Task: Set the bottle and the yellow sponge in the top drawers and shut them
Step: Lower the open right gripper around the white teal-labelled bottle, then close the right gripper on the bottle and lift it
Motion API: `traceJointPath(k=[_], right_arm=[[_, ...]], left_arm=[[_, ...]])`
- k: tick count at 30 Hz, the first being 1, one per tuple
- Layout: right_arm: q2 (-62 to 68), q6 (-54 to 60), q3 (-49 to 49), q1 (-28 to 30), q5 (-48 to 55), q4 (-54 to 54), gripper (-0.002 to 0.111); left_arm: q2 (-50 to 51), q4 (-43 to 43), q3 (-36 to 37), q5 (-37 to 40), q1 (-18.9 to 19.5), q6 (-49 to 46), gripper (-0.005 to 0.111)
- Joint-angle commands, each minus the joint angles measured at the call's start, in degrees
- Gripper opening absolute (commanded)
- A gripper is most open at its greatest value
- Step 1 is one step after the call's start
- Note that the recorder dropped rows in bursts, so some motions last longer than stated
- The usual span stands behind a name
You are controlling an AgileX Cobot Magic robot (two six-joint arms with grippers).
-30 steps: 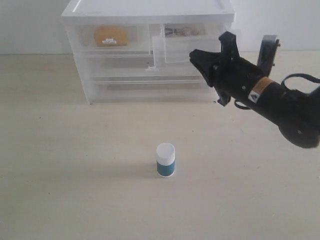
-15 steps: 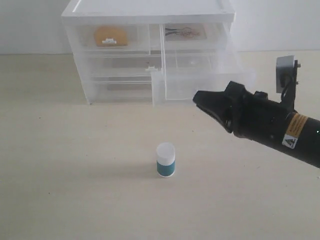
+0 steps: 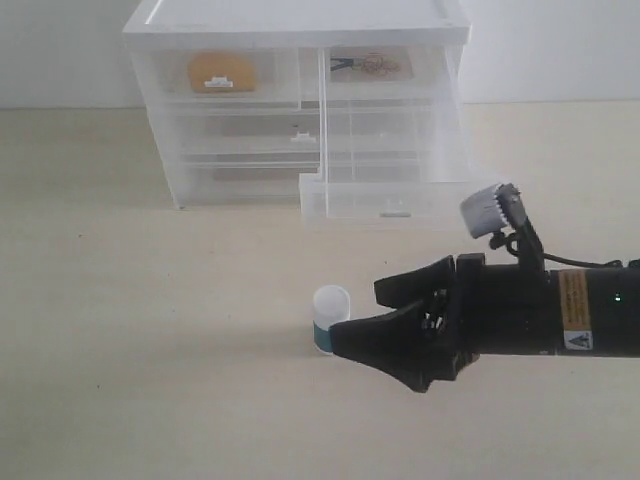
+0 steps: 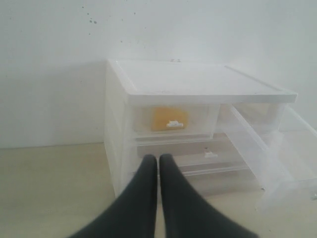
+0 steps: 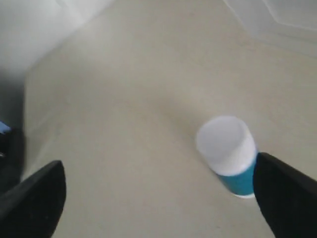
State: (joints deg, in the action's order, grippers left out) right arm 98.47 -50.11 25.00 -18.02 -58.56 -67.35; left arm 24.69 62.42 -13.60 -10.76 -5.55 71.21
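Nearest me, R pincer (image 3: 356,318) is low over the pale bench (image 3: 150,350), well in front of the white plastic drawer cabinet (image 3: 295,22). Its jaws are spread wide w/ nothing in them. The small squat bottle w/ white cap and teal label (image 3: 331,302) stands upright on the bench right at the pincer's mouth, closer to one finger than the other, not gripped yet.

L pincer (image 4: 158,161) shows only in its own wrist cam. It faces the cabinet front w/ fingers pressed together, empty.

Next back, the cabinet's top right translucent half-width drawer (image 3: 390,200) is pulled far out, front sagging toward the bench, ready for the bottle.

Furthest, the top left translucent drawer (image 3: 165,75) sits flush and shut w/ the yellow-orange foam sponge (image 3: 221,72) inside.

So by my read the sponge half is done. Left to do: grab bottle, drop it in the open drawer, push that shut.
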Motion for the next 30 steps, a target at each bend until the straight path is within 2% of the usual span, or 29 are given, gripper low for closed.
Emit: traceJointPath(k=[1,4,6,7,10,12,14,16,17,19,22,25,30], right_arm=[[-0.7,1.8,3.5,-5.6,13.3,-0.8,0.094],[-0.7,7.7,5.9,-10.6,19.6,-0.8,0.094],[-0.7,7.8,7.5,-13.5,31.1,0.4,0.094],[-0.7,8.0,7.7,-13.8,33.4,0.8,0.094],[-0.3,13.1,7.7,-13.8,31.1,3.0,0.094],[2.5,22.1,8.5,-13.8,28.2,13.2,0.093],[5.5,21.1,10.7,-13.9,25.7,10.9,0.093],[6.0,19.6,11.7,-13.9,22.7,9.6,0.079],[6.0,19.6,11.8,-13.9,23.3,10.4,0.059],[6.0,17.2,11.7,-13.9,28.4,10.9,0.002],[4.8,6.9,11.7,-13.9,28.5,1.2,0.004],[-0.9,-11.9,11.7,-13.9,19.9,-16.8,0.004],[-10.6,-26.2,11.7,-13.9,18.2,-28.8,0.004]], left_arm=[[-0.2,-0.1,0.2,0.5,-0.2,-0.2,0.004],[-0.2,-0.1,0.2,0.5,-0.2,-0.2,0.004],[-0.2,-0.1,0.2,0.5,-0.2,-0.2,0.004],[-0.2,-0.1,0.2,0.5,-0.2,-0.2,0.004],[-0.2,-0.1,0.2,0.1,-0.2,-0.2,0.004],[-0.2,-0.1,0.2,0.1,-0.2,-0.2,0.004],[-0.2,-0.1,0.2,0.1,-0.2,-0.2,0.004],[-0.2,-0.1,0.2,0.3,-0.2,-0.2,0.004],[-0.2,-0.1,0.2,0.3,-0.2,-0.2,0.004],[-0.2,-0.1,0.2,0.3,-0.2,-0.2,0.004],[-0.2,-0.1,0.2,0.3,-0.2,-0.2,0.004],[-0.2,-0.1,0.2,0.2,-0.2,-0.2,0.004],[-0.2,-0.1,0.2,0.2,-0.2,-0.2,0.004]])
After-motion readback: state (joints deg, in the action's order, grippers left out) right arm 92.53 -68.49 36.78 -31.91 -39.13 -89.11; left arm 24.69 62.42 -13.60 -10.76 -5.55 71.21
